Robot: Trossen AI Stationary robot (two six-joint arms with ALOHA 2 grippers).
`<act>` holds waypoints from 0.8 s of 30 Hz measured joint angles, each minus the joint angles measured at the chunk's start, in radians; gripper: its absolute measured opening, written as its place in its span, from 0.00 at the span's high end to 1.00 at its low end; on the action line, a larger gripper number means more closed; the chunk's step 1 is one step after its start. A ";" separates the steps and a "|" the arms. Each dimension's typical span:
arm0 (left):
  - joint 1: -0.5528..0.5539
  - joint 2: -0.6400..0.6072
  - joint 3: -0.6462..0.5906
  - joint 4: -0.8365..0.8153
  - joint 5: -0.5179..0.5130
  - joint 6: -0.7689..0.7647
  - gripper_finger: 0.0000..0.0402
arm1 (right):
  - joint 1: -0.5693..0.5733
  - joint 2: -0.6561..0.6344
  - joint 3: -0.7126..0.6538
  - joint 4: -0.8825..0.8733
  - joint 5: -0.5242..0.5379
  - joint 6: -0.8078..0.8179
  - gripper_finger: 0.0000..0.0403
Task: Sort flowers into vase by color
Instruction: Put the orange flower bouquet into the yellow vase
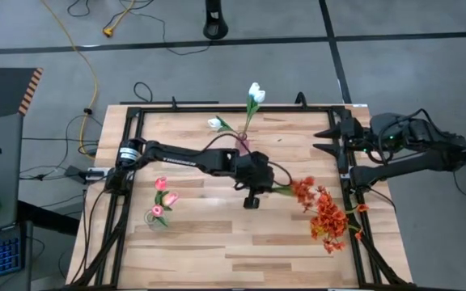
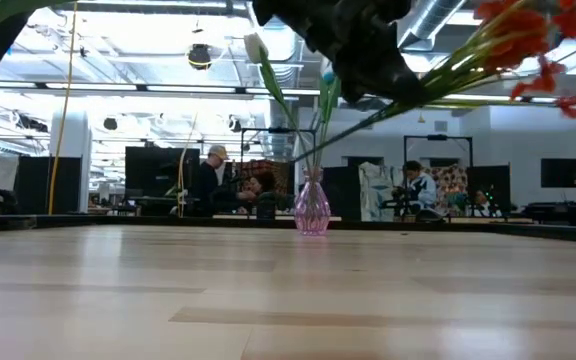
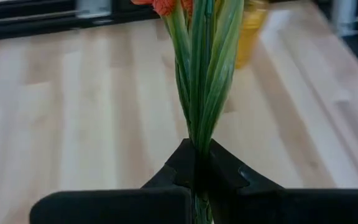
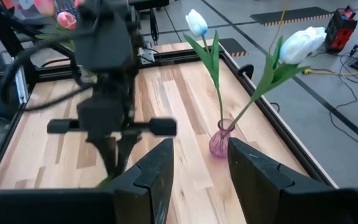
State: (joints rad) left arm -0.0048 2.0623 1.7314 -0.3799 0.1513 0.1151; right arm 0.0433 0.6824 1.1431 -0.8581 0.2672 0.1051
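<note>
A bunch of red-orange flowers (image 1: 324, 212) with long green stems hangs over the table's right half, my left gripper (image 1: 275, 187) shut on the stems. Low view: its blooms (image 2: 528, 40) are well above the tabletop. Two white tulips (image 1: 256, 91) stand with their stems in a pink glass vase (image 2: 312, 205) at the middle far side. Pink tulips (image 1: 165, 196) stand in a small vase (image 1: 155, 217) at the near left. My right gripper (image 4: 197, 168) waits open at the far right, high above the table, with nothing between its fingers. My left gripper pinches the bunch's green stems (image 3: 197, 134) between its two fingers, well below the blooms. It comes from the table's left, slanting down, and the stems run on ahead of the fingers toward the right edge. The bunch is lifted clear of the table.
A black frame (image 1: 217, 107) rims the wooden tabletop. A blurred yellow thing (image 3: 252, 31) stands beyond the red-orange blooms in the left wrist view. Bare wood lies between the two vases and along the near edge. People sit at desks in the room beyond.
</note>
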 joint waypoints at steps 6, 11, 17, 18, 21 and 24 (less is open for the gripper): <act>0.025 0.000 0.075 -0.056 -0.158 -0.034 0.99 | 0.000 -0.010 0.000 -0.011 0.000 0.002 0.56; 0.045 -0.001 0.134 -0.033 -0.220 -0.074 0.99 | 0.000 -0.009 0.000 -0.010 0.000 0.002 0.56; 0.055 -0.001 0.202 0.003 -0.239 -0.119 0.99 | 0.000 -0.011 0.000 -0.010 0.000 0.052 0.56; 0.055 -0.001 0.212 0.003 -0.252 -0.122 0.99 | 0.000 -0.018 0.000 -0.010 0.000 0.052 0.56; 0.055 -0.001 0.237 0.005 -0.292 -0.124 0.99 | 0.000 -0.043 0.000 -0.010 0.000 0.053 0.56; 0.055 -0.001 0.251 0.016 -0.311 -0.124 0.99 | 0.000 -0.083 0.000 -0.010 0.000 0.055 0.56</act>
State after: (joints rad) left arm 0.0498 2.0617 1.9823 -0.3640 -0.1594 -0.0090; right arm 0.0433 0.5995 1.1431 -0.8680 0.2672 0.1604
